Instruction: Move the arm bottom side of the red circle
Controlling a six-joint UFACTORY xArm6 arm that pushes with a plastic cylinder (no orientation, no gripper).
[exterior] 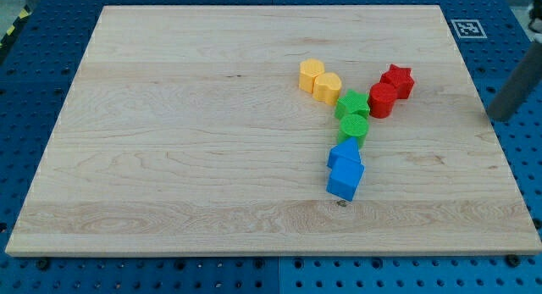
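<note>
My tip (492, 116) sat bare near the board's right edge, touching nothing; red circle (382, 100) lay upper right of centre, touching red star (397, 80), underside open for approach

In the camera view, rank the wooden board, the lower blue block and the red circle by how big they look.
1. wooden board, by far the largest.
2. lower blue block.
3. red circle, a little smaller, though it lies farther up the view, so this is unsure.
</note>
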